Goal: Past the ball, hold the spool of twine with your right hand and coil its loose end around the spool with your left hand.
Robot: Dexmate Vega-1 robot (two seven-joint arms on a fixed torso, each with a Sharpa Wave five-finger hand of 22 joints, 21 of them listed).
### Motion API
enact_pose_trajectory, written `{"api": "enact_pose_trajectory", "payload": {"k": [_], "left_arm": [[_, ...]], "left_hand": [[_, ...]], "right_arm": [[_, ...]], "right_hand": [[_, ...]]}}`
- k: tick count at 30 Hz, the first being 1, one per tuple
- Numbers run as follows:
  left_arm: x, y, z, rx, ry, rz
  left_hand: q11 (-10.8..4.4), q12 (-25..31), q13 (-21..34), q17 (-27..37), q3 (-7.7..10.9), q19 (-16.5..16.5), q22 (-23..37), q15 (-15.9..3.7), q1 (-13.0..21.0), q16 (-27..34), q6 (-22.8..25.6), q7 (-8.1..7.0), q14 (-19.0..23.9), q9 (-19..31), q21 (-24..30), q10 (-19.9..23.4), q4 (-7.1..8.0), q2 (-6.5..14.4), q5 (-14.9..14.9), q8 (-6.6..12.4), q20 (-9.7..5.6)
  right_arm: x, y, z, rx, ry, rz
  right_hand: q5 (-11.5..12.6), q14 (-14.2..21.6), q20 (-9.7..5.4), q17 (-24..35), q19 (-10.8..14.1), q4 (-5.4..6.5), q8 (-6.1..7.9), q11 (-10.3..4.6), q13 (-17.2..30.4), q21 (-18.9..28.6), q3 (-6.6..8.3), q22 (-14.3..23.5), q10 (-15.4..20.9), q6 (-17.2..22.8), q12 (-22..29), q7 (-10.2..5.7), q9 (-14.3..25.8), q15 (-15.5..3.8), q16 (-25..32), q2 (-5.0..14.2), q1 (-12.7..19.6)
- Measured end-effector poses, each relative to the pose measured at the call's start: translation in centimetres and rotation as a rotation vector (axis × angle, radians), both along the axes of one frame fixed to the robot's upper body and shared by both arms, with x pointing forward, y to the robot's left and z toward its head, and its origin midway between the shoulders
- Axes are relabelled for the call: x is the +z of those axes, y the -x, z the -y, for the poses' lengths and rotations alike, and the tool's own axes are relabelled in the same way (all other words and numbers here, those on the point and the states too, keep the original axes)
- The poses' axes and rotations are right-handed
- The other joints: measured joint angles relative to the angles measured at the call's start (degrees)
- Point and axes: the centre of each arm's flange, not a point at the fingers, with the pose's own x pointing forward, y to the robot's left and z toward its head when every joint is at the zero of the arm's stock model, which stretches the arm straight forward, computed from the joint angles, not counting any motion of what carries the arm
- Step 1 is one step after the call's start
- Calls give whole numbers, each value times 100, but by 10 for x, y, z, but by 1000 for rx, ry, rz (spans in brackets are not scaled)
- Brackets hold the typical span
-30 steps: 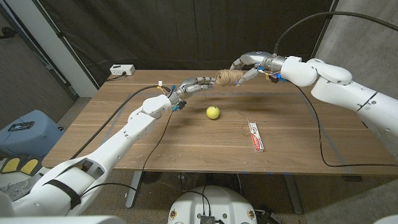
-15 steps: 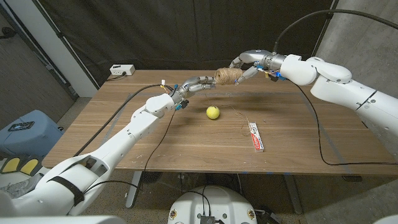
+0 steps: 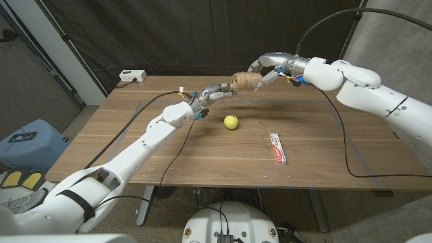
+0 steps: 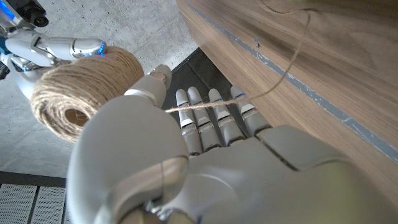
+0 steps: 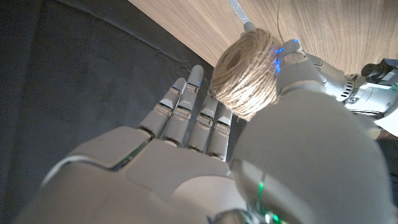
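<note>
Spool of twine (image 3: 246, 82) is held up in the air over the table's far edge, past the yellow ball (image 3: 231, 121), gripped by the right hand (image 3: 264, 69). Right wrist view: spool sits against the thumb side, fingers (image 5: 186, 115) reaching past it, so that hand is grasping the spool. Spool's long axis runs roughly sideways along the far edge, one end face pointing at the left hand (image 3: 214, 90).

Left hand is just beside the spool on its left end, much nearer than anything else. Left wrist view shows the loose end (image 4: 205, 106) running taut across the left fingers (image 4: 214, 121) and off toward the table; it only lies across the fingers, so the left hand is not pinching the strand, fingers fairly straight. The far part of the strand runs off toward the table and gets too thin to follow.

Next move, as I judge it: left hand circles the strand around the spool's side, across the axis, while the right keeps it steady.

Materials: twine is rough, hairy, tan jute, wound in a fat cylinder with a hollow core. Ball is smooth and round. Table (image 3: 135, 148) is wood-grain. A small red-and-white box (image 3: 277, 148) lies near the right front.
</note>
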Motion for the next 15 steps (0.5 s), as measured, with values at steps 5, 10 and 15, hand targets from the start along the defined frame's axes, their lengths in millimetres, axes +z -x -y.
{"api": "enact_pose_trajectory", "payload": {"k": [5,10,15], "left_arm": [[-2,1,5,-2,-1,2],[-4,1,10,-2,-3,4],[-5,4,16,-9,-5,7]], "left_hand": [[-41,22,6,0,-23,0,7,-21,0,9,53,-39,62,0,0,42,23,0,22,0,0],[-41,22,11,-1,-23,-1,7,-21,22,9,75,-16,62,-1,0,42,23,23,22,0,0],[-42,22,32,-1,-22,-1,7,-2,22,9,123,-27,84,28,0,105,23,23,43,34,0]], "right_arm": [[1,1,-2,11,0,1],[3,3,-3,23,-6,5],[5,5,-3,37,-16,7]], "right_hand": [[-4,0,0,0,0,0,0,-1,1,0,0,0,0,1,0,1,0,0,0,0,0],[-22,49,0,18,0,0,0,4,-3,0,0,0,24,10,-3,10,-1,-6,0,0,0],[-25,48,0,27,-1,-8,0,19,-29,0,-8,0,42,11,-6,11,-1,-6,45,0,0]]}}
